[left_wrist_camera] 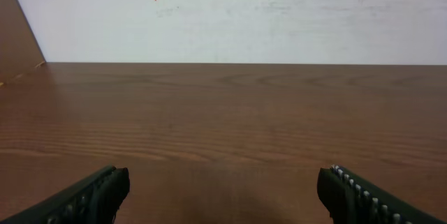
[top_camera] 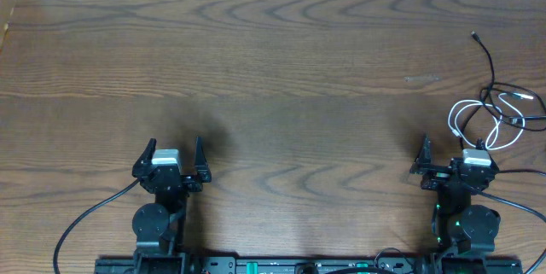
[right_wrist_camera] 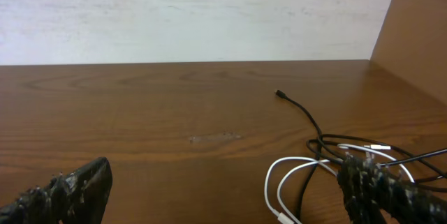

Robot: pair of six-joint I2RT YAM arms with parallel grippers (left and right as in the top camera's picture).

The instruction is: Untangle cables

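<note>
The cables lie tangled at the table's far right. A white cable (top_camera: 465,119) makes loops, and a thin black cable (top_camera: 489,59) crosses them, its plug end pointing toward the back. In the right wrist view the white cable (right_wrist_camera: 290,175) and black cable (right_wrist_camera: 302,114) lie just ahead of my right finger (right_wrist_camera: 363,185). My right gripper (top_camera: 452,150) (right_wrist_camera: 223,178) is open with nothing in it, its right finger next to the loops. My left gripper (top_camera: 175,148) (left_wrist_camera: 223,182) is open over bare wood, far from the cables.
The brown wooden table (top_camera: 273,69) ends at a white wall at the back. Wooden side boards stand at the left (left_wrist_camera: 17,35) and right (right_wrist_camera: 412,28). Thick black arm wires (top_camera: 85,221) run along the front edge.
</note>
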